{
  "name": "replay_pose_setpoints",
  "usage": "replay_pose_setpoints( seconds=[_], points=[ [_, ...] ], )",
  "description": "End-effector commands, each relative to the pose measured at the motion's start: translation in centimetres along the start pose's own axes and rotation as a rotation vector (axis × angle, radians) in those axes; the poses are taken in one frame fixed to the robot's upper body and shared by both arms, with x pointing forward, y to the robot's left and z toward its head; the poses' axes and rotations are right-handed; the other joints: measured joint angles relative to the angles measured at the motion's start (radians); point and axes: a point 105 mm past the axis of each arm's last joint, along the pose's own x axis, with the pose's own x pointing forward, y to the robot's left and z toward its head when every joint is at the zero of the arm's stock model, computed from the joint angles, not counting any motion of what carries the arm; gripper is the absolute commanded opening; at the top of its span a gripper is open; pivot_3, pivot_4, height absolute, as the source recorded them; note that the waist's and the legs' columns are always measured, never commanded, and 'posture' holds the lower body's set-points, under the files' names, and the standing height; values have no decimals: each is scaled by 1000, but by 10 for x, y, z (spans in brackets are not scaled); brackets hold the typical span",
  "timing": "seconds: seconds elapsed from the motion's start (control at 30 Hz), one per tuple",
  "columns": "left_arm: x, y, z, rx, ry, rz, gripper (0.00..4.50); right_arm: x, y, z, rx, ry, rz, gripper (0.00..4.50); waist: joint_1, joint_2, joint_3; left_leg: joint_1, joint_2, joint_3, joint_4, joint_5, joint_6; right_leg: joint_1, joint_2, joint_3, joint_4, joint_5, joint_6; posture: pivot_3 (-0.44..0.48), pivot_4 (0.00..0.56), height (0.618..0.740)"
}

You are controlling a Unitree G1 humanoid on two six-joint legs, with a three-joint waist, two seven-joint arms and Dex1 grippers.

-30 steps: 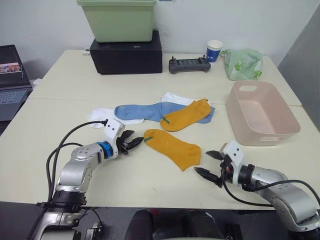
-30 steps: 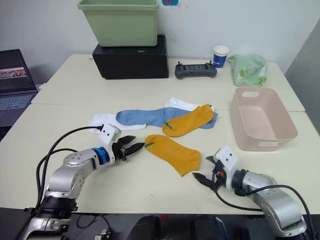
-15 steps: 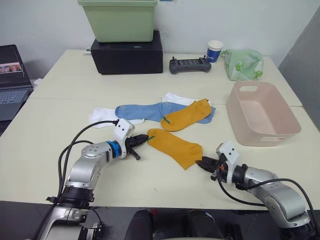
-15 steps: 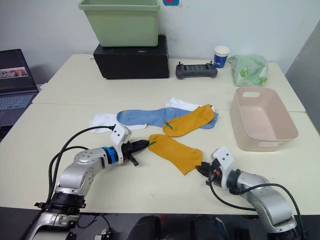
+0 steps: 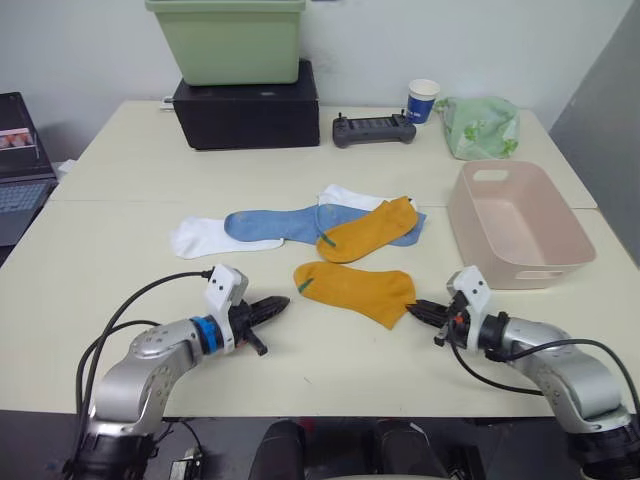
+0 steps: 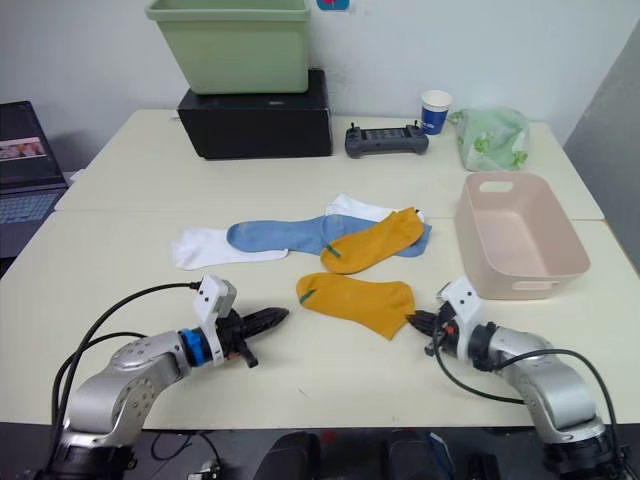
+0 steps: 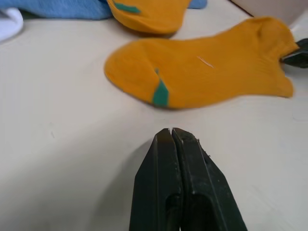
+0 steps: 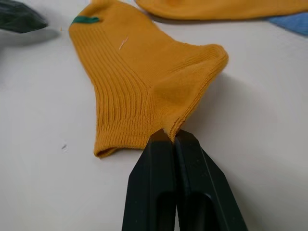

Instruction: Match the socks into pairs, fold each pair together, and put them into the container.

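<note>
A mustard-orange sock (image 5: 355,290) with a green mark lies flat at the table's front centre. My right gripper (image 5: 415,310) is shut on its cuff edge, and the pinch is plain in the right wrist view (image 8: 168,134). My left gripper (image 5: 278,302) is shut and empty, a short gap from the sock's green-marked end (image 7: 160,92). Behind lie the other orange sock (image 5: 372,230), two light blue socks (image 5: 268,224) and two white socks (image 5: 200,237), partly overlapping. The pale pink container (image 5: 500,272) stands empty at the right.
At the back, a light green bin (image 5: 228,40) sits on a black box (image 5: 245,100). Beside it are a black controller (image 5: 372,128), a paper cup (image 5: 423,100) and a leaf-print cloth (image 5: 483,125). A laptop (image 5: 12,160) sits at the far left.
Both grippers went from open to shut. The right one closed on the sock's cuff and drew the sock rightwards, turning it. The left one pulled back from the sock, empty.
</note>
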Motion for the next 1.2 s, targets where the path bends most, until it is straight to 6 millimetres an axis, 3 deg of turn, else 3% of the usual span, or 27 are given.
replay_pose_setpoints(
  seconds=[0.03, 0.17, 0.3, 0.33, 0.4, 0.57, 0.8, 0.93, 1.03, 1.2],
  points=[
    [-12, -23, 14, -33, -33, -66, 0, -9, 13, 13, -13, -15, 128, 40, 3, -1, 1, 0, 0, 0, 0, 0, 0, 0, 0, -1, 0, 0, 0, 0, 150, 740],
    [-22, -38, 12, -44, -6, -107, 0, -16, 19, 12, -8, 28, 206, 40, 2, -1, 1, 0, -1, 0, 0, 0, 0, 1, 0, 0, 0, -1, 2, 0, 150, 740],
    [-13, -4, 25, 49, -71, 59, 0, -14, 11, 11, -16, 35, 177, 40, 4, -1, 1, 1, 0, -1, 0, 0, 0, 1, 0, 0, 0, -2, 3, 0, 150, 740],
    [-7, 4, 32, 66, -104, 83, 176, -13, 10, 11, -18, 34, 172, 8, 5, -1, 1, 1, 0, -1, 0, 0, 0, 1, 0, -1, 0, -2, 3, 0, 150, 740],
    [4, 17, 42, 91, -148, 124, 602, -11, 9, 12, -14, 28, 169, 0, 7, -1, 1, 1, -1, -1, 1, 0, 0, 1, 0, -1, 0, -2, 3, 0, 150, 740],
    [38, 29, 49, 140, -153, 132, 2273, -9, 10, 14, -20, 19, 157, 0, 6, -1, 1, -1, -2, 1, 2, 0, 1, 1, 0, 2, -1, 1, 2, 0, 150, 740],
    [65, 31, 44, 153, -117, 102, 4469, -7, 8, 18, -28, 3, 132, 0, 2, -1, 1, -2, 0, 1, 1, 0, 1, -1, 1, 1, -2, 1, 2, 0, 150, 740],
    [79, 28, 27, 204, -4, 55, 4469, -8, 5, 20, -36, -4, 109, 0, 3, -1, 1, -1, -1, 1, 1, 0, 1, 0, 0, 1, -1, 1, 2, 0, 150, 740],
    [81, 22, 27, 208, -9, 4, 3811, -8, 5, 18, -35, -9, 95, 0, 3, -1, 1, -1, -2, 1, 2, 0, 1, 1, 0, 1, -1, 1, 2, 0, 150, 740],
    [77, 18, 30, 202, -27, -24, 2213, -8, 4, 17, -33, -12, 87, 0, 4, -1, 1, -2, -2, 0, 2, 0, 1, 0, 0, 1, -1, 1, 2, 0, 150, 740]
  ],
)
